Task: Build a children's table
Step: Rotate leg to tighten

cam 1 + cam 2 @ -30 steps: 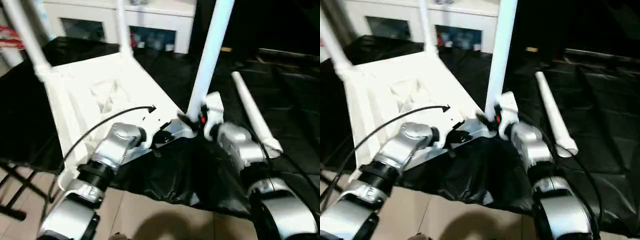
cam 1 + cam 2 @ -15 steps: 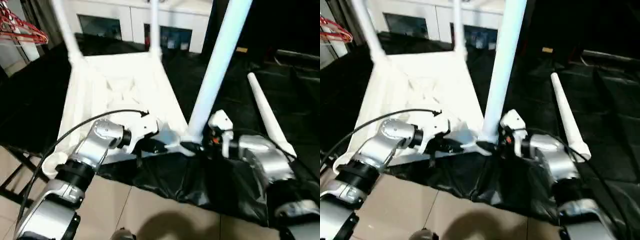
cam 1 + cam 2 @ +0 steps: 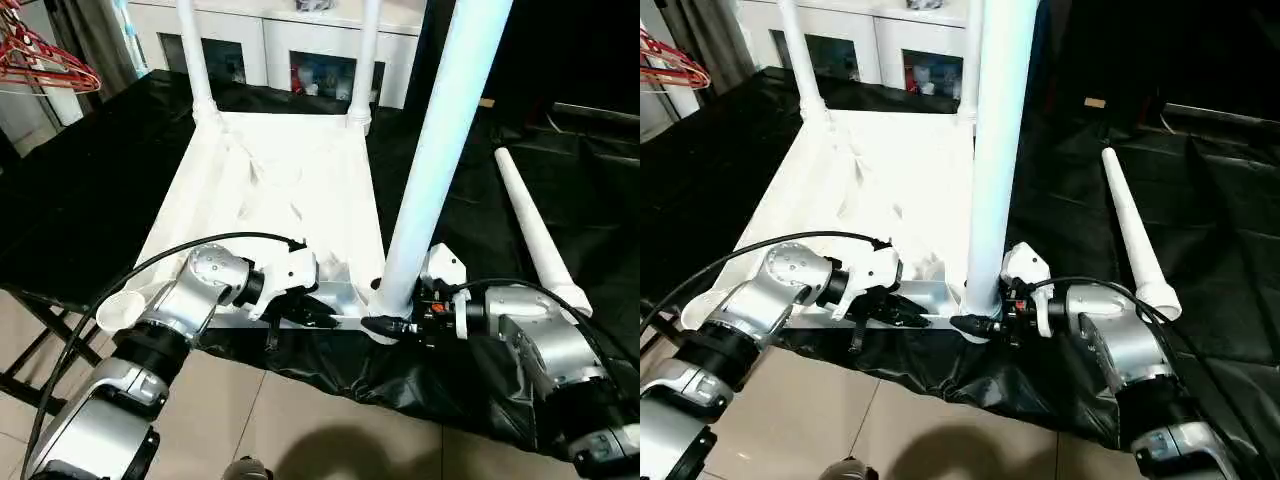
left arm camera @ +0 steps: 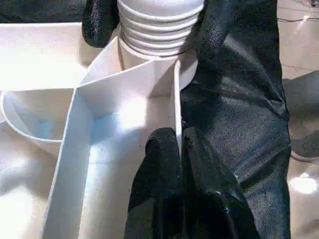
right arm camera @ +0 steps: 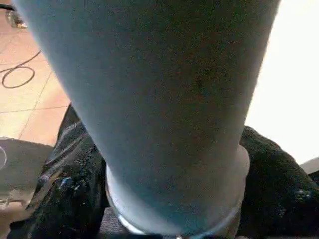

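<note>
A: Although little weight is suggested by thin white plastic, how is the children's table (image 3: pixel 290 190) expected to handle, as it is seen from the head camera?

B: Lying upside down on the black-covered bench (image 3: pixel 90 190), the top is judged light but stiff, its ribs giving it rigidity. Two far legs and a near leg (image 3: pixel 430 170) are seen upright in corner sockets; a fourth leg (image 3: pixel 530 225) is left loose on the cloth to the right. The smooth tapered legs are judged slippery, so a hold low, by the socket, is advised.

A: And from the left wrist?

B: The left gripper (image 4: pixel 177 149) is seen pinched onto a thin rib of the underside, jaws nearly together. Ribs are judged good, firm handles, though thin enough to flex if they are pulled hard.

A: From the right wrist?

B: The near leg's base is seen close up. In the head view the right gripper (image 3: pixel 385 325) is set wide around that base.
</note>
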Robot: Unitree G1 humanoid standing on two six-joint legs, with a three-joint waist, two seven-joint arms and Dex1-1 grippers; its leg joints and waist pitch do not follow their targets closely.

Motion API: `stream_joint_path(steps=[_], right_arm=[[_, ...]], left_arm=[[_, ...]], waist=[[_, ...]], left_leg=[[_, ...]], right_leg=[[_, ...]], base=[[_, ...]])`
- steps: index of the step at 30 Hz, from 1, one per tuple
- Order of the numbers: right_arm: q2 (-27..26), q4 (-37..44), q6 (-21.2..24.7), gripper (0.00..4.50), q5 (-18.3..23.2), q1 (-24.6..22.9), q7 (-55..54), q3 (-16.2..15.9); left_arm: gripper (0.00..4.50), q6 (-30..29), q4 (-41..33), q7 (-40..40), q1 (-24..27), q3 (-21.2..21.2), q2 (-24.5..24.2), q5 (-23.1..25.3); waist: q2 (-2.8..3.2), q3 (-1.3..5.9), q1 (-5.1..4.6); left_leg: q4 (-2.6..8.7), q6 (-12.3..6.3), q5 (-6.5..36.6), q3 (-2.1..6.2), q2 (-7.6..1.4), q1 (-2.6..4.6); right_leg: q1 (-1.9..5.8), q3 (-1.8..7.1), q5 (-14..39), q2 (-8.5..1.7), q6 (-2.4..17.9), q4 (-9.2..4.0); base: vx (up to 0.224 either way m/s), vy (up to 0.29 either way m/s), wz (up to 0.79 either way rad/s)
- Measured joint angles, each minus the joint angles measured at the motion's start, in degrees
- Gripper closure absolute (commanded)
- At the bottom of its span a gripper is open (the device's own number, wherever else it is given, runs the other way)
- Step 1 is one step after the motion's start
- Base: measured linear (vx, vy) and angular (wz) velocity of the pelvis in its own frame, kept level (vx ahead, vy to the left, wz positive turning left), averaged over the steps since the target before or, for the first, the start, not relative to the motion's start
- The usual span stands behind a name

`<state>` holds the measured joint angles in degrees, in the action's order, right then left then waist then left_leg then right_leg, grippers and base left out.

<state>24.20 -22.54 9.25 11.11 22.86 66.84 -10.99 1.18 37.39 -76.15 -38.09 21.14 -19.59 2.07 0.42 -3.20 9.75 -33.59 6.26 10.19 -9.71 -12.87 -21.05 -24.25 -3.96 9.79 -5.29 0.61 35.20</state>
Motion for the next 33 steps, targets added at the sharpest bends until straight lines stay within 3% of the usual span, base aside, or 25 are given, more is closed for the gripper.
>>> stream_joint_path(steps=[6,11,15,18,23,26,33], right_arm=[[0.05,0.78,0.36,1.55,0.22,-0.64,-0.12,-0.09],[-1.51,0.81,0.58,1.67,0.4,-1.67,-2.08,1.0],[-5.44,-2.19,0.26,1.7,0.63,-1.42,-8.23,4.08],[-8.01,-4.87,-0.23,1.7,0.54,-0.39,-13.89,5.71],[-14.0,-14.54,-2.61,1.71,-1.96,5.88,-30.45,8.99],[-17.27,-19.82,-3.73,1.71,-2.98,9.57,-39.5,10.79],[-20.69,-27.02,-8.38,1.71,-4.51,13.51,-49.67,12.72]], left_arm=[[4.5,1.57,1.62,-0.41,-0.39,0.03,0.07,0.0],[4.5,1.91,2.72,0.41,-0.54,-0.19,0.74,-0.08],[4.5,1.34,4.54,4.97,-0.85,-1.46,1.96,0.19],[4.5,0.28,5.67,8.75,-1.45,-2.21,3.2,0.86],[4.5,-4.79,6.76,21.04,-2.74,-3.7,7.86,3.16],[4.5,-7.79,6.65,27.28,-2.96,-4.6,10.55,4.19],[4.5,-9.35,6.17,33.37,-2.95,-4.58,13.38,6.44]], waist=[[0.0,0.0,0.19],[0.02,0.01,0.15],[0.02,0.01,-0.25],[0.02,0.01,-1.24],[0.04,0.02,-3.29],[0.09,0.06,-3.93],[0.23,0.16,-4.05]], left_leg=[[-0.02,0.0,0.0,0.01,0.0,0.09],[-0.02,0.0,0.0,0.01,0.01,0.09],[0.01,0.01,0.0,0.01,0.02,0.14],[0.02,0.02,-0.01,0.02,0.04,0.17],[0.05,0.03,-0.01,0.06,0.06,0.28],[0.17,0.03,-0.01,0.05,0.09,0.42],[0.28,0.03,-0.01,0.0,0.14,0.48]], right_leg=[[0.17,0.0,0.0,-0.01,0.0,-0.01],[0.3,0.01,0.0,-0.03,0.0,-0.01],[0.36,0.02,-0.15,-0.03,-0.03,0.01],[0.34,0.03,-0.22,-0.02,-0.32,-0.08],[0.32,0.03,-0.43,0.0,-0.34,-0.06],[0.37,0.04,-0.42,0.01,-0.36,-0.11],[0.4,0.14,-0.43,0.01,-0.31,-0.23]], base=[[0.0,0.0,0.0],[0.0,0.0,0.0],[0.0,0.0,0.0],[0.0,0.0,0.0],[0.0,0.0,0.0],[0.0,0.0,0.0],[0.0,0.0,0.0]])
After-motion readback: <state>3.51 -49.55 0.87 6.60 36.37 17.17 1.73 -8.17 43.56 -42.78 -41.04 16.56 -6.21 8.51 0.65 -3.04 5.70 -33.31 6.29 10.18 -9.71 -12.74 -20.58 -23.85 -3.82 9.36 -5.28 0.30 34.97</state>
